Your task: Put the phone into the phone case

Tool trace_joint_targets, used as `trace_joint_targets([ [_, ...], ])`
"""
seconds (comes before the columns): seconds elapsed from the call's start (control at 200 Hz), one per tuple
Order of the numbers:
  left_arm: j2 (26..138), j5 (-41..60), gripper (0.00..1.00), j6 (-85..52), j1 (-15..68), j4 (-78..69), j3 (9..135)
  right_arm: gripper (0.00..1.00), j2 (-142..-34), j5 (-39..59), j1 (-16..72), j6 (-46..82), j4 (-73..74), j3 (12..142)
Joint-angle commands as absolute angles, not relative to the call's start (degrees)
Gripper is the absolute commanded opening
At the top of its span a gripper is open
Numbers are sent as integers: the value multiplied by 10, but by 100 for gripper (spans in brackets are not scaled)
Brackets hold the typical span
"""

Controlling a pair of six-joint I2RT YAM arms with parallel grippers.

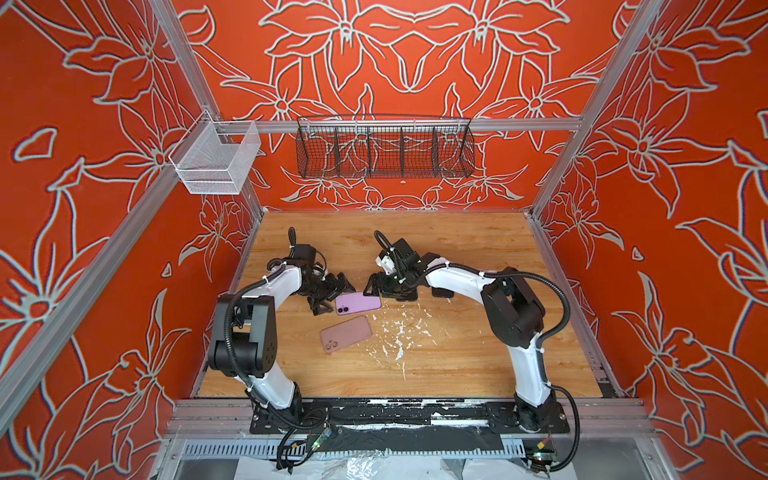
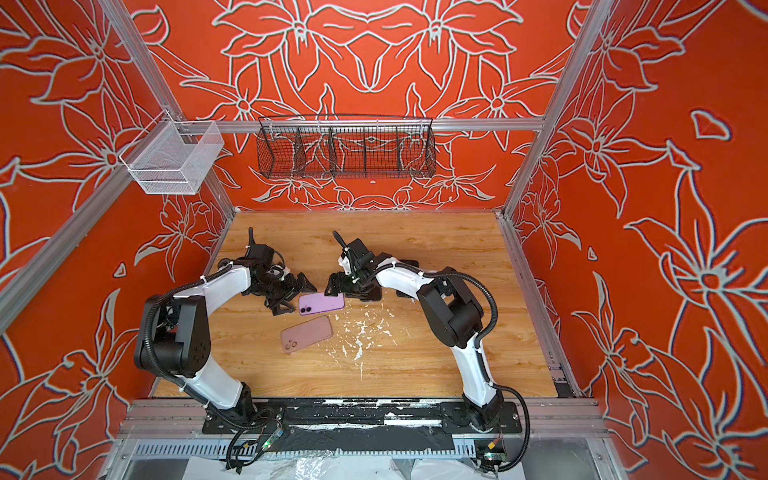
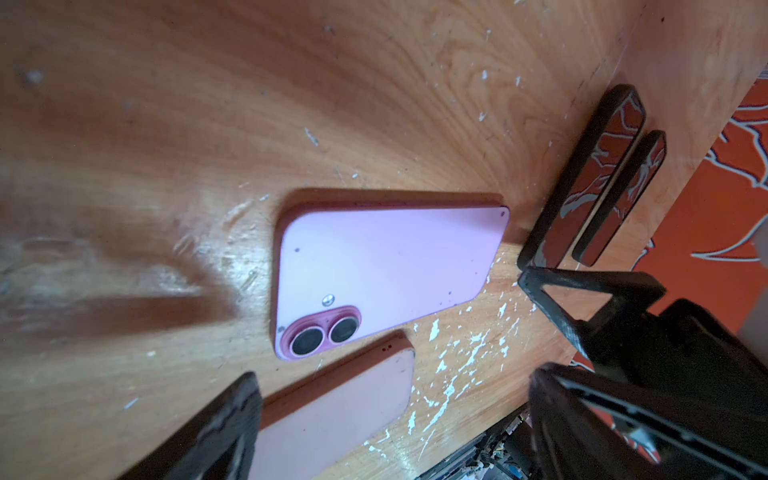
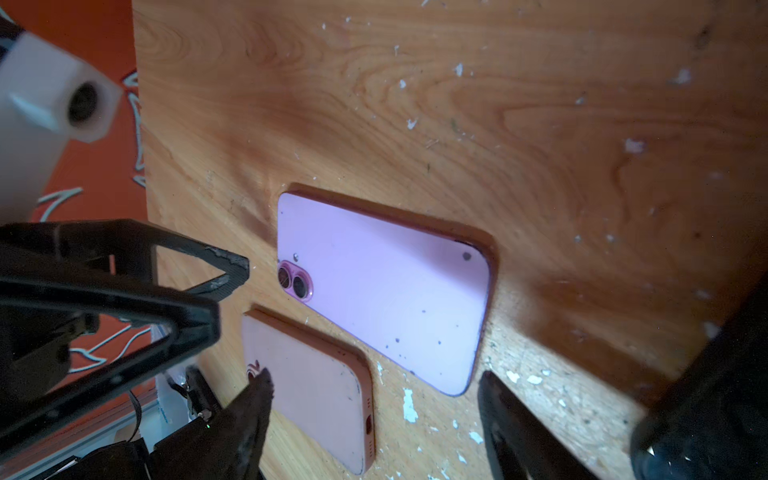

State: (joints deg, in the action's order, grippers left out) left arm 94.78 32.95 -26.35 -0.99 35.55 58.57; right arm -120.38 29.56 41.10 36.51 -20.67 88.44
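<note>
Listing near to far, you had: pink phone case (image 1: 345,333), flat on the table (image 1: 457,353); lilac phone (image 1: 358,303) just behind, back up, long axis running arm to arm, lens end at the left gripper (image 1: 332,296), jaws wide, empty; right gripper (image 1: 376,289), likewise spread, at the other end; two dark slabs (image 3: 590,178) beyond, not obstructing.

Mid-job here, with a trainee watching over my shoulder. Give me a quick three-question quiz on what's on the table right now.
1. True or false: the flat lilac phone already sits inside the matte pink phone case.
2. Which face of the phone is up? A) the screen B) the back with two lenses C) a side edge
3. Fill in: the left tool and the right tool both stand ___.
Key: 1 false, the case lies beside it; 2 B; 3 open.
</note>
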Motion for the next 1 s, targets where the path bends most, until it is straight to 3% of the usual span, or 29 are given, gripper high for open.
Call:
trace_joint_targets([
  [0.0, 968, 332, 98, -243, -14, 358, 587, 79, -1222, 299, 410, 361, -219, 899],
  [0.651, 958, 352, 98, -292, -7, 233, 519, 79, -1248, 360, 410, 371, -163, 879],
  [0.996, 918, 313, 98, -283, -5, 233, 518, 78, -1250, 351, 405, 377, -156, 878],
])
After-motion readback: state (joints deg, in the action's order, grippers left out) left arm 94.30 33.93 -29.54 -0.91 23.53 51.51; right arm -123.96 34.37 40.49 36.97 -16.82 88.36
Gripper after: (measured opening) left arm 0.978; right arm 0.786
